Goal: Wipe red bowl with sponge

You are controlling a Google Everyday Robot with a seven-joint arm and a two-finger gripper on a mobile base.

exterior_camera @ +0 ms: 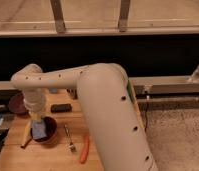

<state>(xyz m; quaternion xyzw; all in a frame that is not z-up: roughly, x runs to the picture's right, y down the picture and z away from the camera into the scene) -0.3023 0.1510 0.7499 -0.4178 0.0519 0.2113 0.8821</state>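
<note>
A robot's white arm reaches in from the lower right across a wooden table, bends at a rounded elbow on the left and drops straight down; its gripper hangs at the end of that drop, just above the red bowl; the jaws are drawn narrow on the sponge, a light blue block held tilted against the bowl's inside, on its left half; the red bowl stands on the left part of the table, near the front edge; a pale wooden stick leans just beside the bowl's left rim, though whether the two touch cannot be told; a dark purple bowl sits behind and to the left, partly hidden by the arm's downward section; a black block lies flat behind the red bowl, apart from it; a fork lies just to the right of the red bowl, its tines toward the front; an orange tool lies farther right, close against the arm's wide lower section; a grey ledge runs along the table's back, with a dark wall above it and speckled flooring on the right.
</note>
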